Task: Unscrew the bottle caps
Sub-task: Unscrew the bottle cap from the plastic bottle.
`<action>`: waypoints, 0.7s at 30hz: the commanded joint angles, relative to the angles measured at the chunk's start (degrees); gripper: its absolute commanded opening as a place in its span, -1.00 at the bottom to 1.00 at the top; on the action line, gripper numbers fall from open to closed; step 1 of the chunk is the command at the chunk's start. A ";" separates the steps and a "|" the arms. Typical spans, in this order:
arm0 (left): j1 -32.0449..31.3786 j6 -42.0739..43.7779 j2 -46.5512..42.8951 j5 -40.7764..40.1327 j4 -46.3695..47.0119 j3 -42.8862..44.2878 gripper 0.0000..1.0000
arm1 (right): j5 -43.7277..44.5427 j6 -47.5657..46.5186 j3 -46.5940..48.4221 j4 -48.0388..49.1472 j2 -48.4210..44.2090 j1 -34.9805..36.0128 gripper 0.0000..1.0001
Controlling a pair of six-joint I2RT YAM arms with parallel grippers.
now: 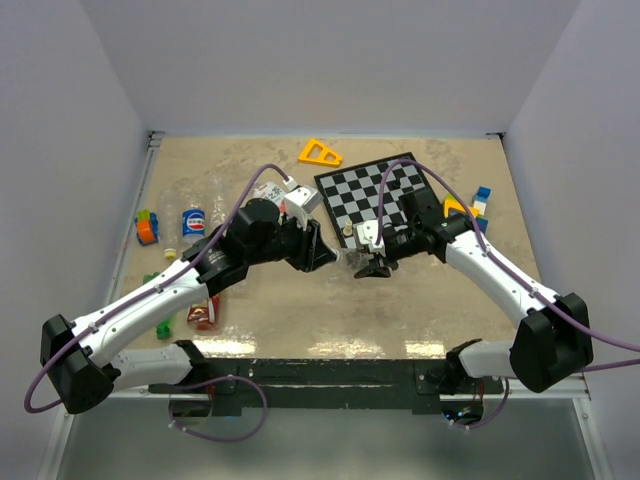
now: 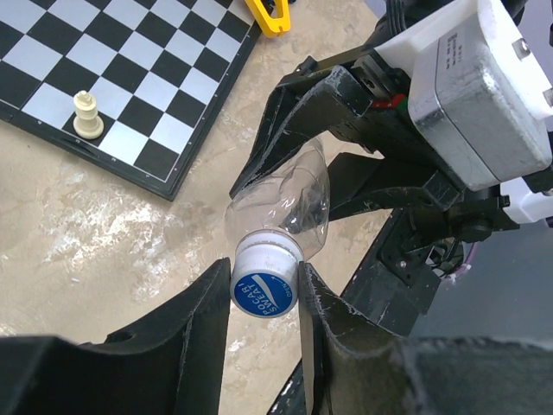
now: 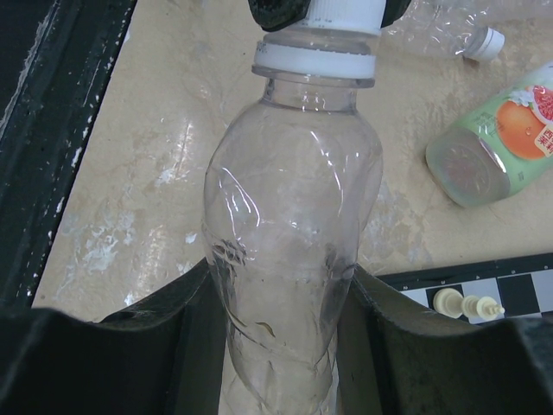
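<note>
The left pincer (image 2: pixel 263 275) is pinching the blue and white cap (image 2: pixel 262 292). The right pincer (image 3: pixel 281 290) is squeezing the body of the clear bottle (image 3: pixel 289 190). So the bottle is hanging in the air between them, over the worktop (image 1: pixel 300 310), near the chessboard (image 1: pixel 385 190). The bottle is looking empty, so it is likely feeling light. Its thin sides are likely denting and slipping under a hard squeeze. The cap is small and hard, so its side is looking like the best place to hold for turning. One bottle with one cap is being held. One blue-label bottle (image 1: pixel 193 222) and one red bottle (image 1: pixel 205 312) are sitting at the left. One fruit-label bottle (image 3: pixel 505 138) and one more see-through bottle (image 3: pixel 441 22) with a white cap are resting nearby.
</note>
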 commanded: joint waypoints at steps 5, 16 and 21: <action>0.33 -3.02 -1.53 -1.28 1.44 1.99 -1.00 | 1.57 -0.26 1.15 -0.67 0.08 -0.41 -1.00; 0.33 -2.31 -1.71 -1.90 1.53 1.46 -1.00 | 1.65 -0.17 1.15 -0.59 -0.01 -0.50 -1.00; 0.33 -1.61 -1.88 -1.81 1.61 1.55 -0.97 | 1.74 -0.17 1.15 -0.59 -0.01 -0.50 -1.00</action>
